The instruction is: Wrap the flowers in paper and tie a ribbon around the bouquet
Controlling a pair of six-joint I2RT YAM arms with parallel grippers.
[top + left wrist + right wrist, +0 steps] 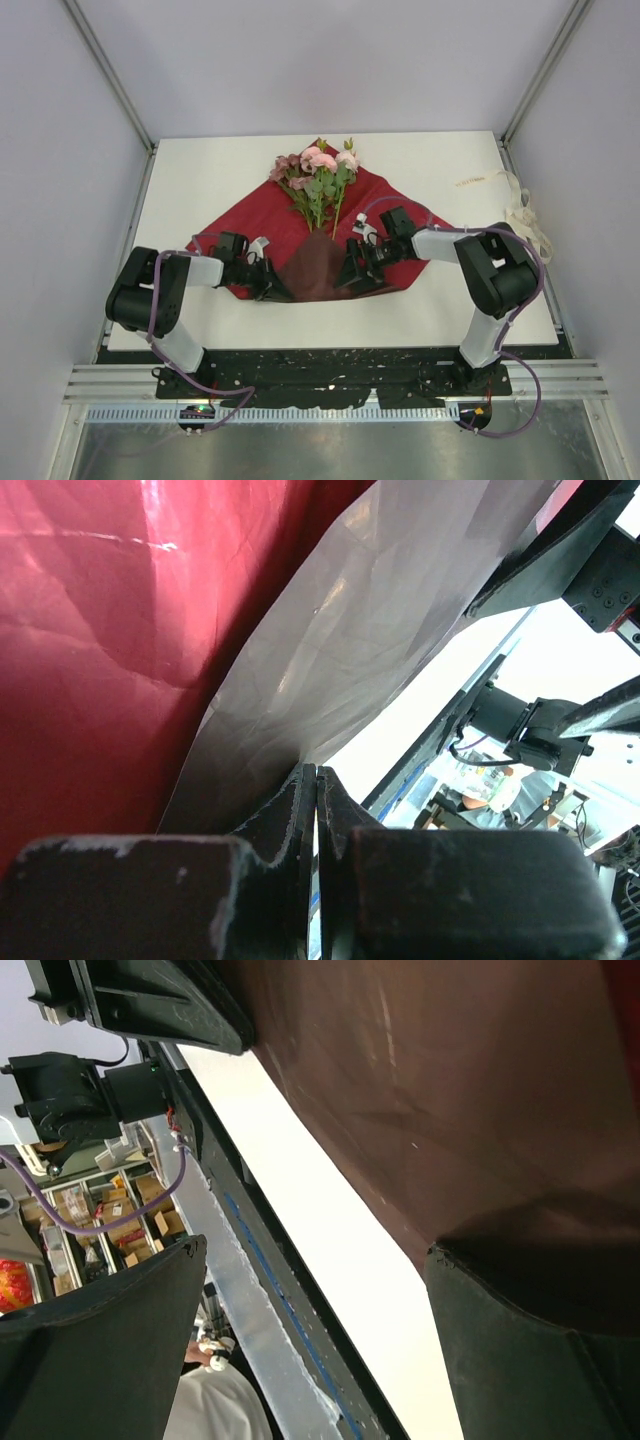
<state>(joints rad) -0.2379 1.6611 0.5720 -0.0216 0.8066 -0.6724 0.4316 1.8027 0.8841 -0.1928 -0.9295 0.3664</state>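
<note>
Top view: the paper point(385, 200) lies open on the white table point(200, 180), set as a diamond with corners toward 12, 3, 6 and 9 o'clock. The part toward 6 o'clock is turned over onto the sheet and shows a duller brown underside.

The flowers point(320, 175) lie on the paper at its 12 o'clock end. The pink blooms point to 12 o'clock and the stems run toward 6 o'clock, their ends meeting the turned-over part. No wrap is formed around them.

The ribbon point(525, 215) lies loose at the table's 3 o'clock edge, apart from the paper but right beside the right arm.

The left gripper point(272, 288) sits at the paper's edge toward 7 o'clock. In the left wrist view its fingers point(280, 820) are clenched together. The paper's point(100, 660) pale underside runs down into the seam between them, so the left gripper point(316, 780) is grasping the sheet's edge. The sheet rises from the grip, with its glossy red face to one side.

The right gripper point(358, 275) sits at the paper's edge toward 5 o'clock, just beside the turned-over part. In the right wrist view its fingers point(530, 1350) are released and stand wide apart. One finger lies against the brown paper point(450, 1090), and the other stands clear over the table edge. The right gripper point(315, 1255) holds nothing.
</note>
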